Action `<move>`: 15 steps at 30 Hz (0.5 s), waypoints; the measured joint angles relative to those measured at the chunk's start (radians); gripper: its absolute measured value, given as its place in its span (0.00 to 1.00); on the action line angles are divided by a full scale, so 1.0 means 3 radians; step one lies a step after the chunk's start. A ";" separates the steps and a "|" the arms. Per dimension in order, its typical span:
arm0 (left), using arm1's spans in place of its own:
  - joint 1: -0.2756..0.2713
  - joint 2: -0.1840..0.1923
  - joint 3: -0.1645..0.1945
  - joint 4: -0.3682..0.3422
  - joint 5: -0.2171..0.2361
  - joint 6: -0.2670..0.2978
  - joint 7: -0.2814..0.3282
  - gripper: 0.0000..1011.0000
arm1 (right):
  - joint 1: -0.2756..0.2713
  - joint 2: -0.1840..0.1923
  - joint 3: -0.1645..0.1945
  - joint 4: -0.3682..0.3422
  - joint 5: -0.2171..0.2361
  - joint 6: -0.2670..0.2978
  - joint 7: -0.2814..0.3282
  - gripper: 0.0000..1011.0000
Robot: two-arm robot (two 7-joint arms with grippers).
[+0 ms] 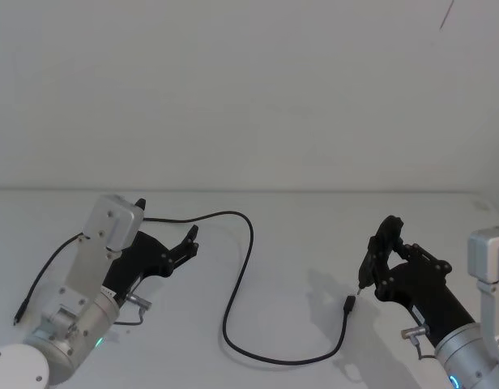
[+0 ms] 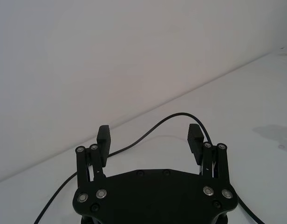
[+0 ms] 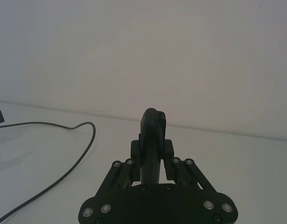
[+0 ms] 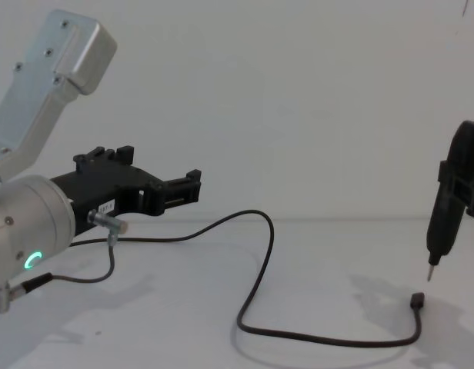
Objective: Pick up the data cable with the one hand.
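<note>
Hovering left hand (image 2: 149,135), fingers (image 2: 103,135) spread, above data cable (image 1: 290,362), near table (image 1: 314,235) back edge.

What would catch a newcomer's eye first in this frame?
The dark data cable snaking across the white table, its plug lying at the right. The left gripper hovers over the cable's left stretch with fingers open, and the right gripper holds a black pointed tool upright just above the plug.

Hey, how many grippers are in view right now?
2. The left gripper is open at the left, beside the data cable. The right gripper is at the right, shut on a pointed black tool whose tip hangs near the plug.
</note>
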 joint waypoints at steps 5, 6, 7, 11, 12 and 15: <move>0.0000 0.0000 0.0000 0.0000 0.0000 0.0000 0.0000 0.99 | 0.0000 0.0000 0.0000 0.0000 0.0000 0.0000 0.0000 0.28; 0.0000 0.0000 0.0000 -0.0001 0.0000 0.0000 0.0000 0.99 | 0.0000 0.0000 0.0000 0.0000 0.0000 0.0000 0.0000 0.28; 0.0000 0.0000 0.0000 -0.0001 0.0000 0.0000 0.0000 0.99 | 0.0000 0.0000 0.0000 0.0000 0.0000 0.0000 0.0000 0.28; 0.0000 0.0000 0.0001 -0.0002 0.0000 0.0000 0.0000 0.99 | 0.0000 0.0000 0.0000 0.0000 0.0000 0.0000 0.0000 0.28; 0.0000 0.0000 0.0001 -0.0002 0.0000 0.0000 0.0000 0.99 | 0.0000 0.0000 0.0000 0.0000 0.0000 0.0000 0.0000 0.28; 0.0000 0.0000 0.0002 -0.0002 0.0000 0.0000 0.0000 0.99 | 0.0000 0.0000 0.0000 0.0000 0.0000 0.0000 0.0000 0.28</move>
